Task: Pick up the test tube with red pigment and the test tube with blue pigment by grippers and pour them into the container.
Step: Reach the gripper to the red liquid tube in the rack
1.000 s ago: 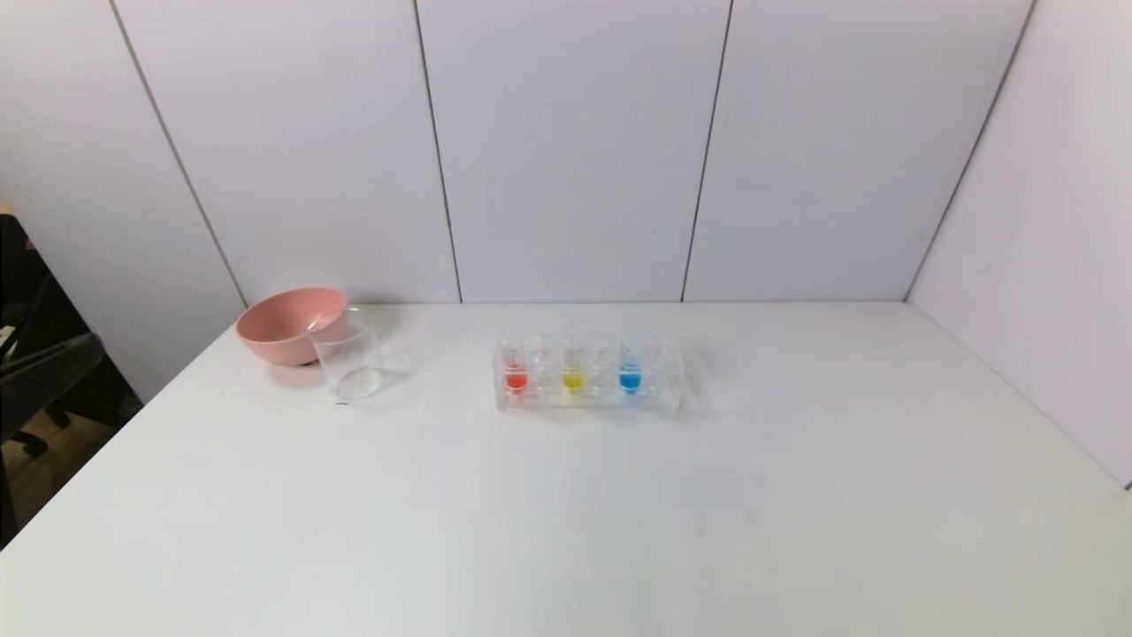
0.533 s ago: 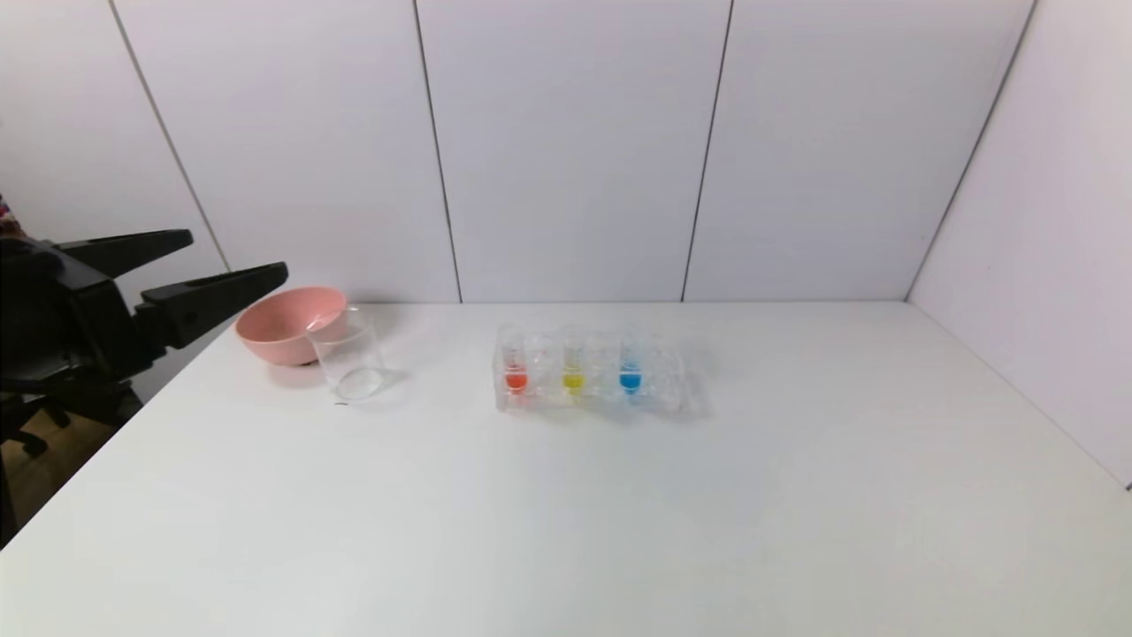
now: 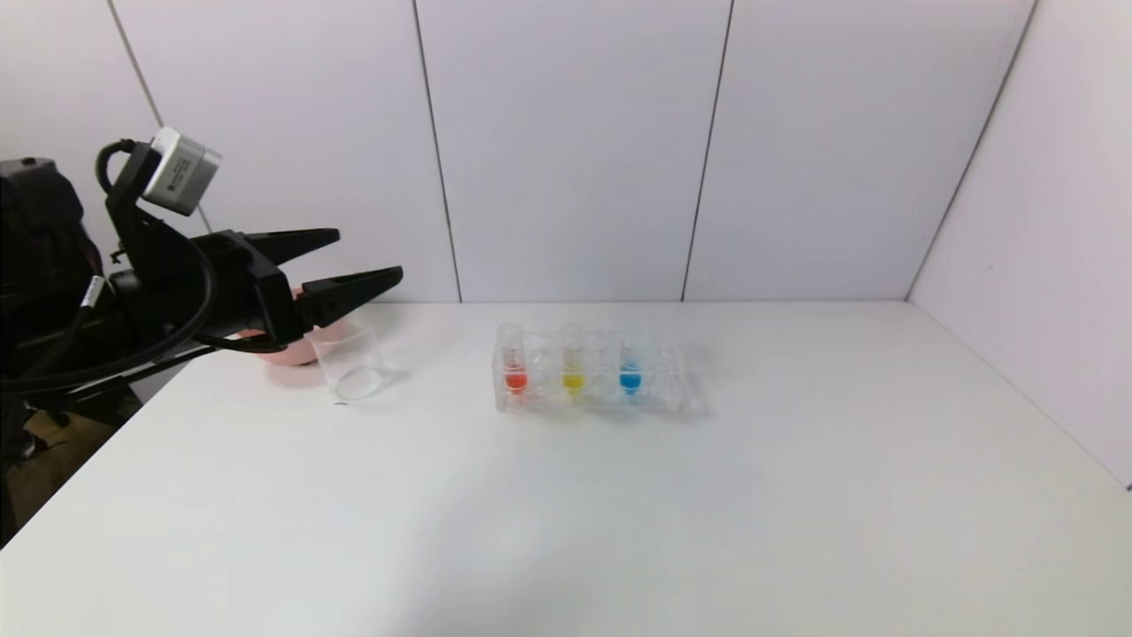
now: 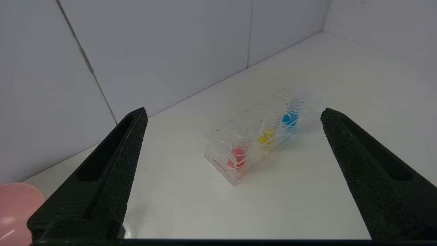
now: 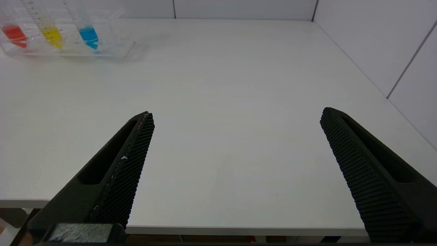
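Since 0.5 s ago the left gripper (image 3: 367, 259) has advanced above the container (image 3: 349, 362), fingers wide and empty. The red tube (image 3: 514, 362) and blue tube (image 3: 630, 363) stand in the rack (image 3: 672, 389) beside the container. The right gripper (image 5: 235, 118) hangs wide, well short of the rack. 0 of 2 pours appear done.

Lab bench: tube rack (image 3: 588, 372), beaker (image 3: 349, 363), white panels (image 3: 566, 150).

Container (image 3: 351, 364) left of rack (image 3: 591, 376) — bowl (image 3: 299, 352) just behind it, on table (image 3: 566, 495).
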